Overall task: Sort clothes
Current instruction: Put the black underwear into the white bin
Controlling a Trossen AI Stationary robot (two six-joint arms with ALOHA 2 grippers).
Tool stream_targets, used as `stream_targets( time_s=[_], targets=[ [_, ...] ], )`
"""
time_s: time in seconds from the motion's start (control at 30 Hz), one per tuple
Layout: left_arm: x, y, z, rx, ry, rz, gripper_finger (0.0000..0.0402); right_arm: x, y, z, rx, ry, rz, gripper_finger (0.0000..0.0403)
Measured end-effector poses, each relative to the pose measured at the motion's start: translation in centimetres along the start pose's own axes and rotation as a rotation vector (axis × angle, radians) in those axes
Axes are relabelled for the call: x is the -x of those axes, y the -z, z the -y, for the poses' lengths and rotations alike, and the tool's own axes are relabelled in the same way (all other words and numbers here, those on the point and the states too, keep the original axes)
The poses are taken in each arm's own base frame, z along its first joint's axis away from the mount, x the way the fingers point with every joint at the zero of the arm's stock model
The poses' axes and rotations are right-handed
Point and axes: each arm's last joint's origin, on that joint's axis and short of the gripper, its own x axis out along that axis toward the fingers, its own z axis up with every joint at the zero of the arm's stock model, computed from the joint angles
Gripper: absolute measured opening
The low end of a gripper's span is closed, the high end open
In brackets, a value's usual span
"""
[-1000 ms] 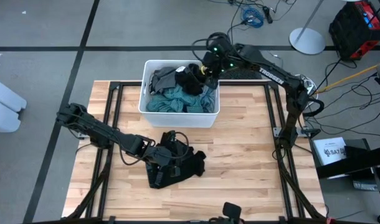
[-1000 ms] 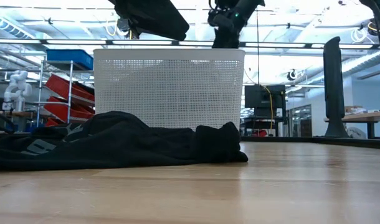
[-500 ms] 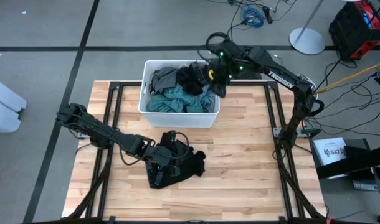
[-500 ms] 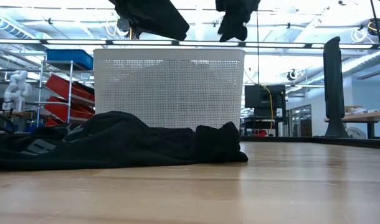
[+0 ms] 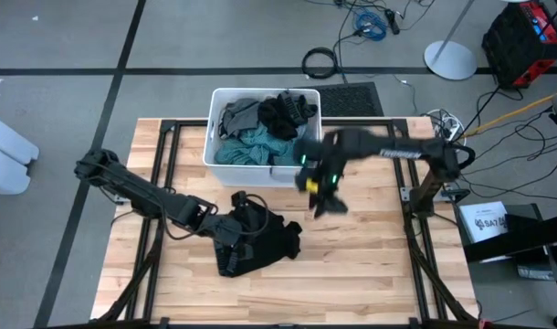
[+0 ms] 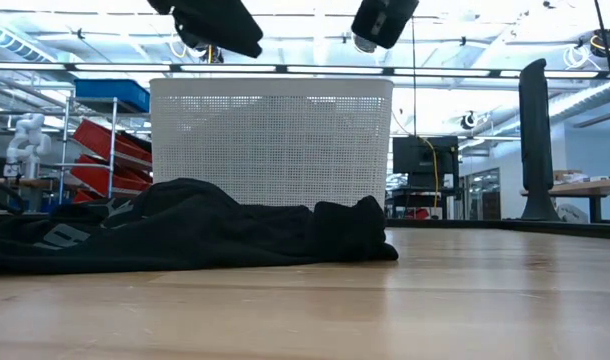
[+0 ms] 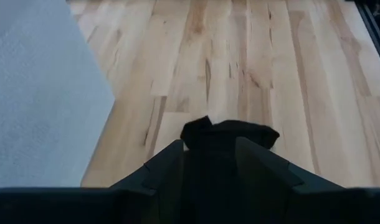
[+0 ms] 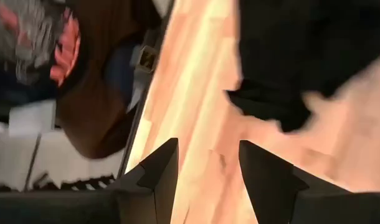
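A black garment (image 5: pixel 265 245) lies spread on the wooden table (image 5: pixel 370 265); the low view shows it (image 6: pixel 185 235) flat on the wood. My left gripper (image 5: pixel 235 224) hovers over its left part, well above the table in the low view (image 6: pixel 210 20), part open and empty. My right gripper (image 5: pixel 326 199) hangs open over the table's middle, in front of the white bin (image 5: pixel 260 171), with only wood between its fingers (image 8: pixel 205 177). In the bin lie teal (image 5: pixel 251 146), grey (image 5: pixel 237 114) and black (image 5: pixel 288 108) clothes. My left gripper has nothing between its two fingers; the black cloth seen in the gap and a little past the fingertips is the garment lying below. The fingers slant down from the table's left side.
The white bin (image 6: pixel 270 140) stands at the table's far edge, left of centre. Bare wood lies to the right of the black garment and along the near edge. Black frame rails (image 5: pixel 415 247) run along the table's sides.
My right gripper has swung from the bin's far right corner toward the near edge, coming out over the table's middle, turning and sinking a little on the way. My left gripper has drawn back slightly toward the table's left edge.
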Motion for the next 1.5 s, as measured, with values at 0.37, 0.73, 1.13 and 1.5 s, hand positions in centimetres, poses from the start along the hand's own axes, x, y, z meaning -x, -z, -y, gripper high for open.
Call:
stream_targets(
  time_s=[0.37,0.73,1.13,1.5],
  targets=[
    [1.0,2.3,1.1,0.169,0.006,-0.187,0.0157,-13.5,2.7,-1.6,0.107,-0.019,-0.054,0.0157],
    [4.4,6.9,2.5,0.156,-0.101,-0.548,0.0157,-18.8,5.7,-0.7,0.093,-0.049,0.08,0.0157],
    [3.0,8.7,-0.3,0.376,-0.286,-0.584,0.0157,-19.2,6.0,-1.1,0.098,-0.058,0.064,0.0157],
    [0.7,11.2,-4.2,0.522,-0.146,-0.512,0.0157,-19.3,6.1,-1.3,0.131,-0.063,0.06,0.0157]
  ],
)
